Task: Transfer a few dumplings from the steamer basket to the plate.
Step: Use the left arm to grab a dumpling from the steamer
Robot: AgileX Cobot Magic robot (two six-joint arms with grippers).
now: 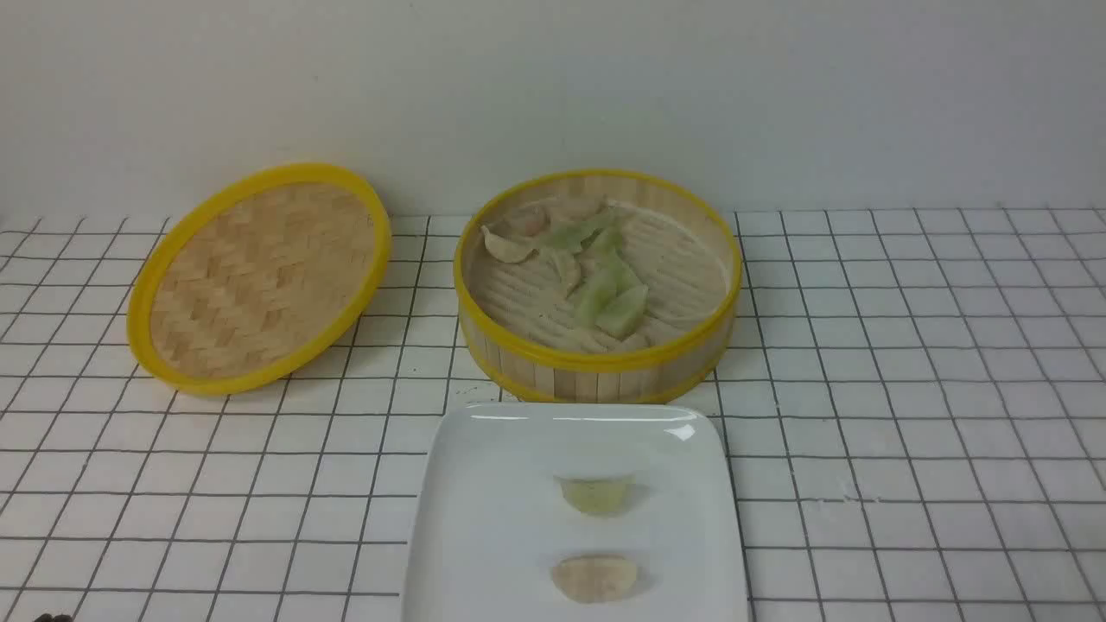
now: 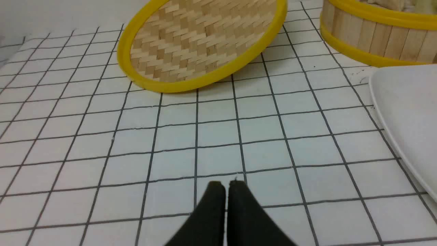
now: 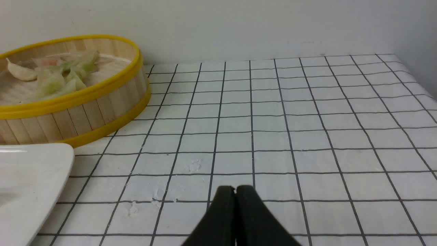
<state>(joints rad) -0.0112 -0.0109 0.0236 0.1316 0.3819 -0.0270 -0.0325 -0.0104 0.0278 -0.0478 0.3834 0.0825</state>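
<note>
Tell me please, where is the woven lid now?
In the front view, the woven lid is on the left, beside the steamer basket, near the wall.

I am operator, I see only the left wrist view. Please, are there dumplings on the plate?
Observer: Yes, two lie on the plate: one greenish, one beige.
Operator: Thank you. Does the basket have more?
Observer: Yes, the basket holds several, green and beige, piled together.
Operator: And the right hand, is it open?
Observer: No, the right hand is shut, with nothing between its fingertips.
</note>
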